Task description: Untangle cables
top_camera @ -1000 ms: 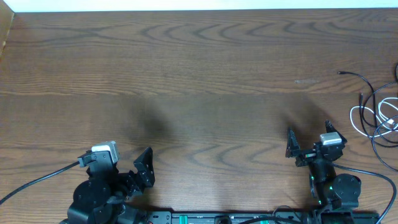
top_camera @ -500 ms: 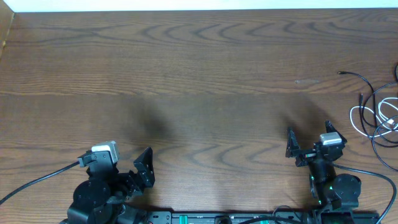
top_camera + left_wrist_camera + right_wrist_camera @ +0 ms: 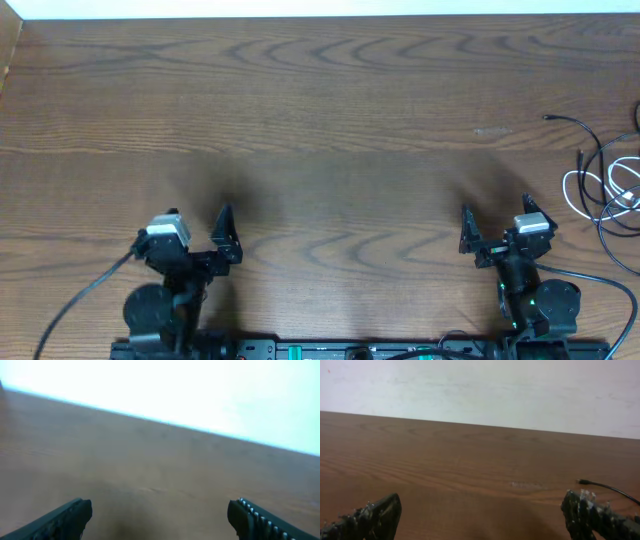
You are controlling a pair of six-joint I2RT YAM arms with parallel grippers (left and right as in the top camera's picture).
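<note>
The cables lie tangled at the table's far right edge in the overhead view: thin black cords (image 3: 598, 150) looped with a thin white cord (image 3: 572, 190), partly cut off by the frame. One black plug end (image 3: 548, 118) points left, and it also shows in the right wrist view (image 3: 592, 483). My right gripper (image 3: 496, 210) is open and empty, left of and nearer than the tangle, also seen in its wrist view (image 3: 482, 520). My left gripper (image 3: 195, 222) is open and empty at the near left, far from the cables, facing bare wood in its wrist view (image 3: 160, 519).
The wooden table (image 3: 320, 120) stretches from the grippers to a white far edge. A thick black arm cable (image 3: 80, 300) runs off the left arm's wrist camera toward the near left corner.
My left gripper has swung a little to face the far side of the table. The right arm and the cables have not moved.
</note>
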